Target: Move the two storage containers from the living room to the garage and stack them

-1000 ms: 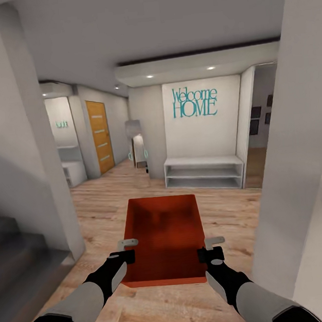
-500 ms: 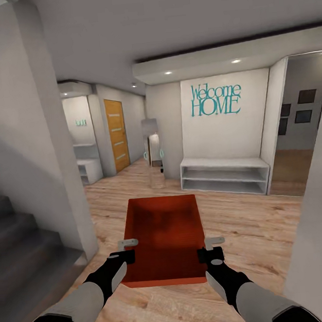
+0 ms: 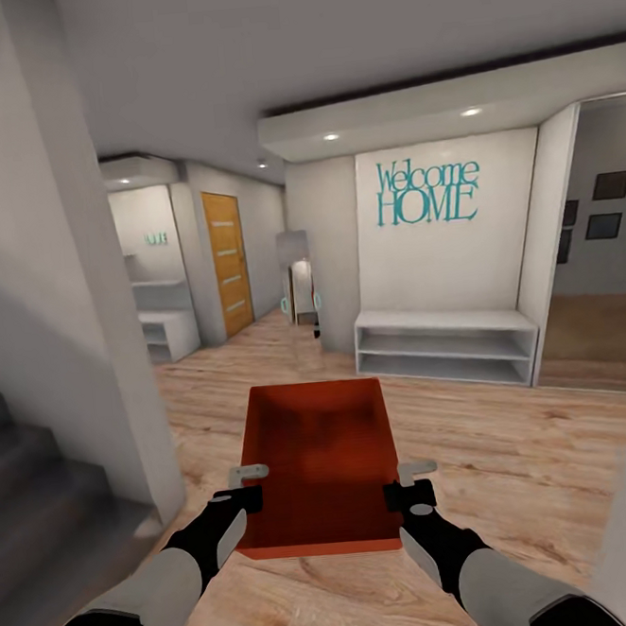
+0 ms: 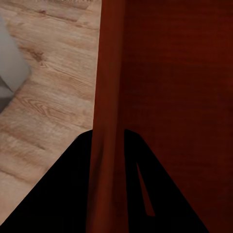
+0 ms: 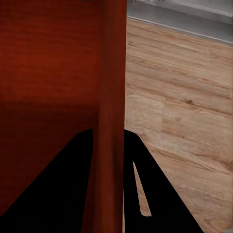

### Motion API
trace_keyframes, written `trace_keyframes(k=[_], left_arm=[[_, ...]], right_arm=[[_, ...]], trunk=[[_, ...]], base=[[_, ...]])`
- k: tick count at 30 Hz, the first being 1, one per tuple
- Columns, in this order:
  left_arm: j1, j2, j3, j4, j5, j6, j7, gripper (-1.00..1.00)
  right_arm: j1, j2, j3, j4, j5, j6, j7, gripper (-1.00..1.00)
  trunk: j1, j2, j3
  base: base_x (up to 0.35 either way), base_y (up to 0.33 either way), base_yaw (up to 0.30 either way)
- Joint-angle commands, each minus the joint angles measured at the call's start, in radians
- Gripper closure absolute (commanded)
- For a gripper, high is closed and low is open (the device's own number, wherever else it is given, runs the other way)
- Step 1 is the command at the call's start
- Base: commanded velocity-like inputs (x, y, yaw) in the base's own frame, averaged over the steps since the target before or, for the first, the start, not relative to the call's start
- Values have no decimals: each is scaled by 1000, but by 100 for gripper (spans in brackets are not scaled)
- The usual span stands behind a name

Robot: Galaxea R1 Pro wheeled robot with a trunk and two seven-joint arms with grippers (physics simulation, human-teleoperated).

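Head view: beyond and left of the left claw (image 3: 249, 483), dark stairs (image 3: 39, 489) against a pale wall, then an orange door (image 3: 227, 262) far down the hall. Left claw clamped on the left wall of the red bin (image 3: 318, 460), one finger inside, one outside. Bin held level between the two claws, above the pale wood floor (image 3: 516, 466), open top up, nothing inside. Straight ahead of both claws, past the bin's far wall, a tall narrow mirror (image 3: 297, 286). Ahead and right of the right claw (image 3: 410, 481), a low white shelf bench (image 3: 446, 345) under teal "Welcome HOME" lettering (image 3: 428, 192). Right claw clamped on the bin's right wall, same straddling grip. Farther right, an opening to another room with dark picture frames (image 3: 607, 202) on its wall.

Left wrist view: thin bin wall (image 4: 108, 111) pinched between the dark fingers (image 4: 68, 194) of the left claw (image 4: 108, 150), bin's inside to one side, wood planks (image 4: 48, 87) to the other.

Right wrist view: same grip, wall (image 5: 112, 97) pressed between the fingers (image 5: 150, 194) of the right claw (image 5: 110, 150), planks (image 5: 184, 107) on the outer side.
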Motion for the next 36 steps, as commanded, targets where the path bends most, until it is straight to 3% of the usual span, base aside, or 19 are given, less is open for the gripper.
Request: trace_keyframes(k=[1,36], left_arm=[[-1,33,32,-5,-16,-41,22,100],[-1,34,32,-5,-16,-41,22,100]], right_arm=[[-1,-1,-8,20,-18,-6,-8,100],[-1,-1,-8,20,-18,-5,-8,100]], trunk=[[1,-1,-1],[1,-1,-1]], base=[[322,0,0],[322,0,0]])
